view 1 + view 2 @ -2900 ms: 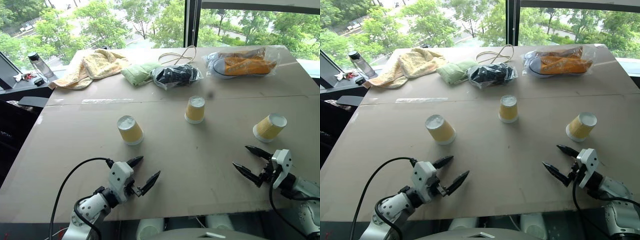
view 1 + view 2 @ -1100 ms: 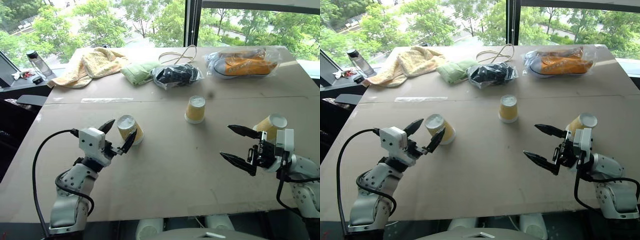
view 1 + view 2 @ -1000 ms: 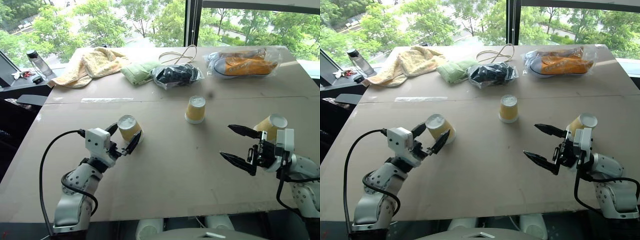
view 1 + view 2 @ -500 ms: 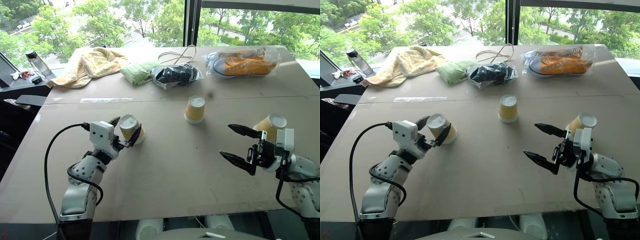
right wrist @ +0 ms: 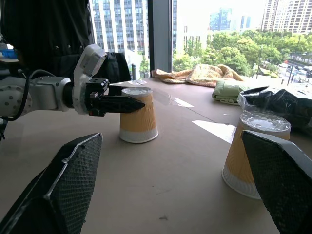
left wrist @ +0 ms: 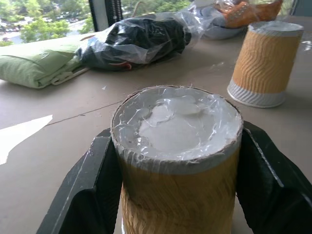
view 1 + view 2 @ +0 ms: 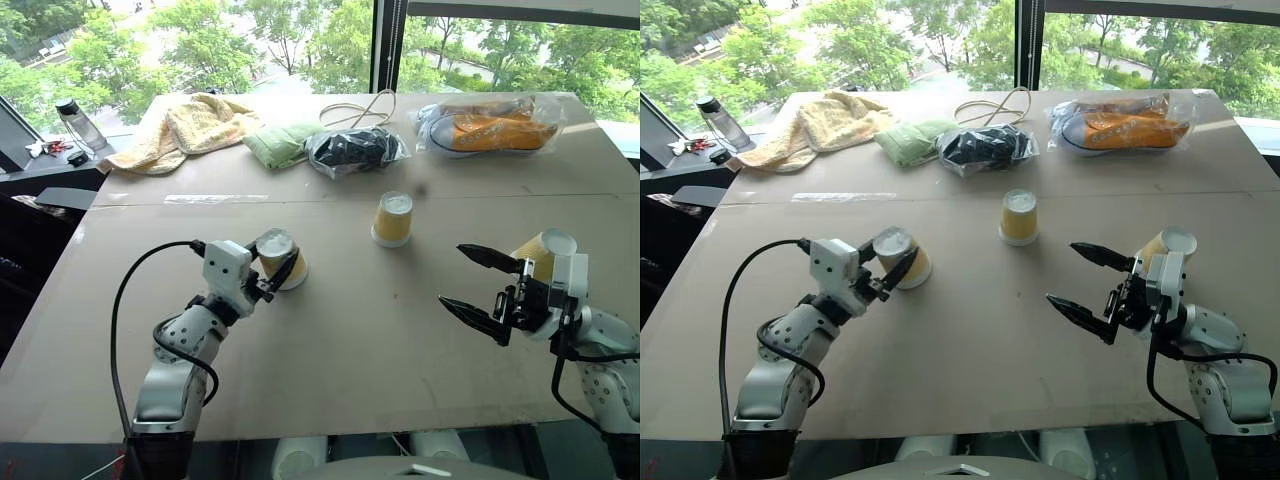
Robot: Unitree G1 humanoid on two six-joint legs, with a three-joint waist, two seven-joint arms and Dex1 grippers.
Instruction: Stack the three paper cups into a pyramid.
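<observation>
Left eye view, starting nearest the robot: the right gripper (image 7: 478,292) hangs over the surface (image 7: 380,360) with its two black fingers spread wide and nothing between them. Just behind it, touching or nearly touching the gripper's housing, the right paper cup (image 7: 545,252) stands upside down. I cannot tell whether it rests against the gripper body.

Taking the middle paper cup (image 7: 392,218) as the landmark: it stands upside down, white base up, near the centre of the surface. The left paper cup (image 7: 278,258) is to its left and nearer the robot, well apart from it. The left gripper (image 7: 266,270) is pinching this cup, one finger on each side of its wall, and the left wrist view shows the fingers (image 6: 80,197) pressed against the yellow sides just under the white base. The right paper cup lies to the landmark's right, also nearer the robot, well apart.

Beyond the landmark, along the far edge, lie a bagged black item (image 7: 355,150), a folded green cloth (image 7: 282,144), a yellow towel (image 7: 195,125) and orange shoes in a clear bag (image 7: 490,127).

By my reading the first step is in hand: one cup secured, no pyramid begun. The next move calls for carrying the left cup beside the middle one, setting it down upright on its rim, close enough that a third can bridge both bases.
</observation>
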